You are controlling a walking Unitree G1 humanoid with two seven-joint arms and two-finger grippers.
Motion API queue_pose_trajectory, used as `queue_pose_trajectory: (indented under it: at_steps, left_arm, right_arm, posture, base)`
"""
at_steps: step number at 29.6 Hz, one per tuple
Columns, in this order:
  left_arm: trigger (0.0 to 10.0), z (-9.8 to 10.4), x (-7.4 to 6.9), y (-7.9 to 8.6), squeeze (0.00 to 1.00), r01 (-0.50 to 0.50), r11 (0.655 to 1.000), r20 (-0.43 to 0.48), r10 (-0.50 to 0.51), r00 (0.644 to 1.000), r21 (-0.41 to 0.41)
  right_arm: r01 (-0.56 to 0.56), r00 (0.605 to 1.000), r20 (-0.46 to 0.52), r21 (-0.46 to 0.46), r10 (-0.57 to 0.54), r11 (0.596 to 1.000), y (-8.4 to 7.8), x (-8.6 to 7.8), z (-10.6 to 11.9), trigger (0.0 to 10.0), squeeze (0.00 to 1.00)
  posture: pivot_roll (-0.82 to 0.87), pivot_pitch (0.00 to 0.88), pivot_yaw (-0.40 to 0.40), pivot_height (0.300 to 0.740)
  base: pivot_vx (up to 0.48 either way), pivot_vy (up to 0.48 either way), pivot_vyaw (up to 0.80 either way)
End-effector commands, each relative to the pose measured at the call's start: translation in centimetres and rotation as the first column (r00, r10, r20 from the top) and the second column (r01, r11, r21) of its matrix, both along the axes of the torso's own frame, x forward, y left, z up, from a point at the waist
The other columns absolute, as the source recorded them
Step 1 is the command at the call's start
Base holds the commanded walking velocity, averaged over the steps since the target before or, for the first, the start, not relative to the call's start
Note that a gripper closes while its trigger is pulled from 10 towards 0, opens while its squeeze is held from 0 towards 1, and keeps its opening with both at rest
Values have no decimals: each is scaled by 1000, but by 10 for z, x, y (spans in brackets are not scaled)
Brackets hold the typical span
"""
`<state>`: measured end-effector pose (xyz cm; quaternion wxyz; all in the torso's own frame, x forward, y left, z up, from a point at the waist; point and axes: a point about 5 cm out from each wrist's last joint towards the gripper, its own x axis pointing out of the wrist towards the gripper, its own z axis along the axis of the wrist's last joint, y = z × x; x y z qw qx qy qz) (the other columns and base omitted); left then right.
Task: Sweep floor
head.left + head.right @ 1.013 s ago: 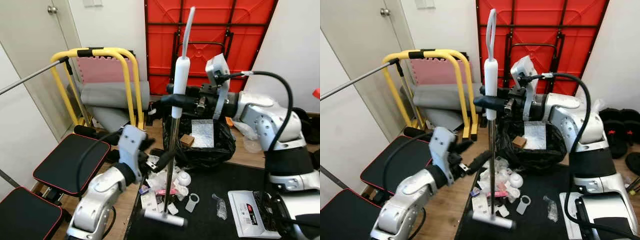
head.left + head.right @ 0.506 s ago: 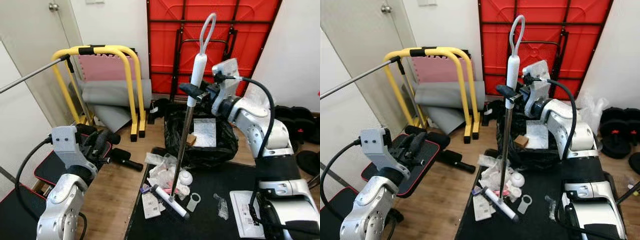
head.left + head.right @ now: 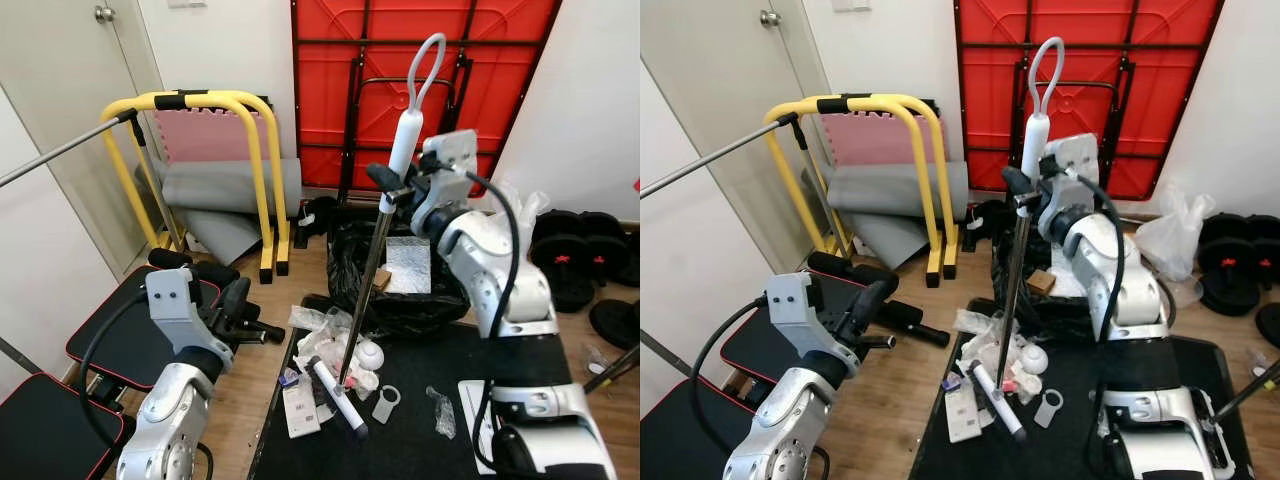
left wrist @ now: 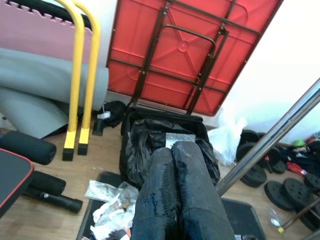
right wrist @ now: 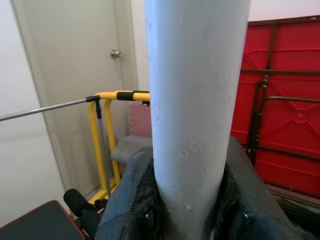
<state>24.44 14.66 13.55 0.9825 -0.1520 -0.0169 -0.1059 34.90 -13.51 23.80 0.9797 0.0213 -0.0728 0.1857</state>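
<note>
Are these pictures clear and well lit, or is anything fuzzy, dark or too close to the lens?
Left eye view: bright, even indoor light, everything sharp, no glare. Left wrist view: the left gripper sits close to the lens and looks soft, while the red folded table behind is clear. Right wrist view: the white broom handle sits very near the camera, but clear, in the right gripper; the door behind is clear too.

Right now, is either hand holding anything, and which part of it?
The right hand grips the broom by its white handle grip, just below the top loop. The left hand is shut with nothing in it, off the pole.
</note>
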Motion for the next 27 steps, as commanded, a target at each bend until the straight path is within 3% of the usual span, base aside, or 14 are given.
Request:
queue_pose_trajectory:
  at_steps: [1, 2, 3, 4, 5, 23, 27]
  left_arm:
    - [0, 1, 0, -3, 0, 3, 1000, -6, -3, 1000, 18]
    - [3412, -1, 0, -3, 0, -1, 1000, -17, 2, 1000, 31]
    - [3412, -1, 0, -3, 0, -1, 1000, -17, 2, 1000, 31]
    - [8902, -2, 0, -5, 0, 0, 998, -26, 1, 1000, 55]
    - [10000, -2, 1, -5, 0, -3, 998, -23, 5, 1000, 69]
    - [10000, 0, 5, -3, 0, -65, 991, 0, 65, 998, 116]
    - [10000, 5, 4, -6, 0, -25, 997, 33, 23, 999, 79]
  right_arm:
    - [13, 998, 64, 11, -13, 1000, -1, -4, 10, 10000, 0]
    - [20, 997, 70, 19, -21, 1000, 0, -4, 11, 10000, 0]
    - [20, 997, 70, 19, -21, 1000, 0, -4, 11, 10000, 0]
    - [29, 996, 80, 27, -31, 999, 1, -4, 13, 10000, 0]
    - [33, 995, 91, 33, -36, 999, 1, -4, 15, 10000, 0]
    - [13, 989, 150, 0, -13, 1000, 14, -9, 18, 10000, 0]
    - [-64, 982, 177, -21, 67, 998, 25, -13, 20, 10000, 0]
  posture:
    - [-65, 0, -22, 740]
    - [-65, 0, -23, 740]
    - [-65, 0, -23, 740]
    - [-67, 0, -24, 740]
    - [-68, 0, -27, 740]
    - [-74, 0, -35, 740]
    - [-82, 0, -35, 740]
  base:
    - [0, 0, -800]
    - [0, 0, -800]
    - [0, 0, -800]
    - [0, 0, -800]
    - [0, 0, -800]
    - [0, 0, -800]
    - [158, 0, -200]
